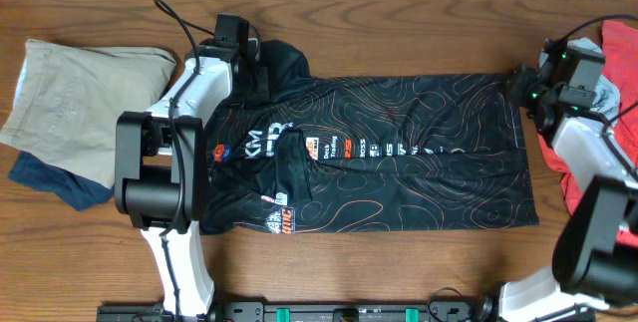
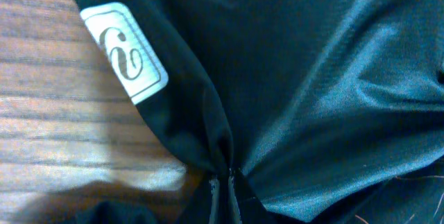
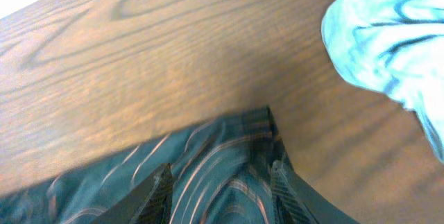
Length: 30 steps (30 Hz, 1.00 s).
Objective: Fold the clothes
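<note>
jersey [image 1: 419,153]: spread flat across bench [image 1: 399,13], neck end at left | left gripper [image 2: 227,182]: pinched shut on bunched jersey fabric beside the neck label [image 2: 125,54] | right gripper [image 3: 220,196]: jaws apart, above jersey's far right corner

The jersey [image 1: 399,153] lies flat across the middle of the desk [image 1: 399,13] in the overhead view, its long side running left to right. At the frame's left edge, well apart from nothing but the left arm, an upper garment [image 1: 80,93] lies on a lower garment [image 1: 55,182], whose edge sticks out at lower left. A loose cloth [image 1: 620,51] lies at the right edge, near the jersey's right end. The left claw [image 1: 257,63] sits on the jersey's upper left part. The right claw [image 1: 520,83] sits at its upper right corner, which lies beyond the fingertips [image 3: 156,193] in the right wrist view.
</note>
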Each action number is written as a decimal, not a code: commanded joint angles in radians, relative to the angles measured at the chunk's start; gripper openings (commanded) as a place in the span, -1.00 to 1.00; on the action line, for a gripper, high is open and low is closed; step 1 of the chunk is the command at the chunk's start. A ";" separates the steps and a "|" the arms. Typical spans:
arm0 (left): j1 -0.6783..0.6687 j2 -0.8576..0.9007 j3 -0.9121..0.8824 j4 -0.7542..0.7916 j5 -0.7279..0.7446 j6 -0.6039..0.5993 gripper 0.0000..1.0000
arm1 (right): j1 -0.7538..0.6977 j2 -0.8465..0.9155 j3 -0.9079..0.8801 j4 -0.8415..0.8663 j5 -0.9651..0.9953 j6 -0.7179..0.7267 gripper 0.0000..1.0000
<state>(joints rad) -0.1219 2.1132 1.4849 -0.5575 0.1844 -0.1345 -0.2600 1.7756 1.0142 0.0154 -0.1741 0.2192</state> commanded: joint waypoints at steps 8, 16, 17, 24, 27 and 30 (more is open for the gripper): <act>0.000 -0.017 -0.008 -0.014 0.007 -0.009 -0.88 | 0.019 0.208 0.003 0.251 0.103 0.023 -0.26; 0.000 -0.017 -0.008 -0.014 0.007 -0.009 -0.87 | 0.043 0.304 0.003 0.300 0.103 0.023 -0.17; 0.000 -0.017 -0.008 -0.014 0.007 -0.009 -0.88 | 0.044 0.309 0.003 0.299 0.103 0.023 -0.17; 0.000 -0.017 -0.008 -0.014 0.006 -0.009 -0.88 | 0.045 0.319 0.003 0.291 0.103 0.024 -0.98; 0.000 -0.017 -0.008 -0.014 0.006 -0.009 -0.88 | 0.044 0.319 0.003 0.283 0.111 0.024 -0.98; 0.000 -0.018 -0.008 -0.014 0.007 -0.009 -0.88 | 0.040 0.311 0.003 0.265 0.142 0.024 -0.98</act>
<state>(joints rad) -0.1219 2.1132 1.4845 -0.5690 0.1848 -0.1345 -0.2222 2.0659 1.0214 0.3122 -0.0708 0.2375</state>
